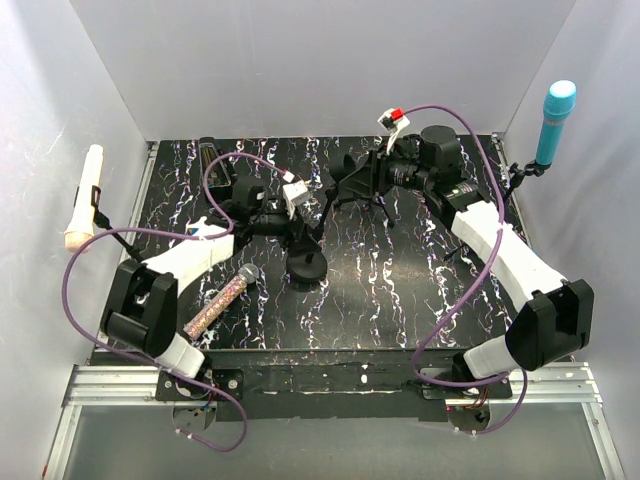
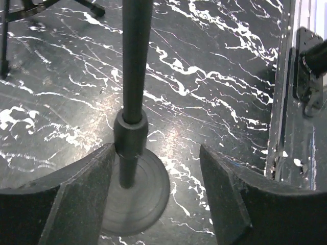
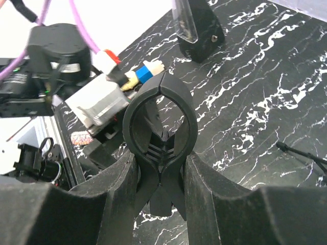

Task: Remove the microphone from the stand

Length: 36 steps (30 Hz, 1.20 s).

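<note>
Black marbled tabletop (image 1: pixel 400 290): left gripper (image 2: pixel 157 153) spread astride stand pole (image 2: pixel 135 61); right gripper (image 3: pixel 159 171) pinching microphone clip (image 3: pixel 159 112); glittery microphone (image 1: pixel 225 297) lying flat.

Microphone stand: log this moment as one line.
left gripper open astride stand pole | right gripper shut on empty clip | microphone lying on table | removal looks done

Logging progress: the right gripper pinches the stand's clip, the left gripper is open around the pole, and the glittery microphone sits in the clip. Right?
No: the right wrist view shows the clip empty; the glittery microphone lies on the table beside the left arm. The right gripper does pinch the clip, and the left gripper is open around the pole.
</note>
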Each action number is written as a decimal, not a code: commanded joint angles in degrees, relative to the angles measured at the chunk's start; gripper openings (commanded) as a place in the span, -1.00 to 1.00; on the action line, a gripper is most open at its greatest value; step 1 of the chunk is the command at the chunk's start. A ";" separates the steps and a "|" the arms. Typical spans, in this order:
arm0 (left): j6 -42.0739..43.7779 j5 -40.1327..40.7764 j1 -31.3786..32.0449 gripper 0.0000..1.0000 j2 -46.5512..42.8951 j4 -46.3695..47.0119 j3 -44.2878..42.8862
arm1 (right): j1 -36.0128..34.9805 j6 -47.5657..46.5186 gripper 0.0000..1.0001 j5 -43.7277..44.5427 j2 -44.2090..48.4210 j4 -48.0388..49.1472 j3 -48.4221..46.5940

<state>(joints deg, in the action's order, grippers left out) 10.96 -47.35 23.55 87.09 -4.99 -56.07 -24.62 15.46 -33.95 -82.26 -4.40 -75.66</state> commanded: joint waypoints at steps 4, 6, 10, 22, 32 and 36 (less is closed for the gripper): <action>1.60 -9.79 2.20 -0.09 7.39 4.64 -4.30 | -0.69 -2.98 -0.97 -5.69 -1.85 -0.60 0.78; 1.78 -8.29 2.38 -0.41 8.62 4.64 -5.97 | -0.60 -3.07 -0.97 -5.60 -1.94 -1.39 0.42; -2.85 -2.16 2.73 -1.00 6.97 8.75 -5.90 | -0.60 0.08 -0.97 -0.79 -2.20 -5.16 -2.29; -1.90 69.60 23.73 -1.00 1.50 13.00 -2.11 | -0.34 16.26 -0.97 21.81 -7.21 -23.98 -10.74; -5.69 17.38 9.70 0.51 -2.98 -0.79 -6.75 | 1.86 5.74 -0.97 11.91 -5.20 -10.73 -4.15; -2.18 -2.26 2.39 0.53 1.58 -6.51 -10.10 | 1.86 -2.26 -0.97 -0.81 -3.00 -5.80 -0.99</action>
<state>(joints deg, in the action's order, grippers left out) 6.39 -22.37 31.92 87.88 -5.76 -62.13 -22.11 25.43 -21.04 -87.20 -11.31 -80.42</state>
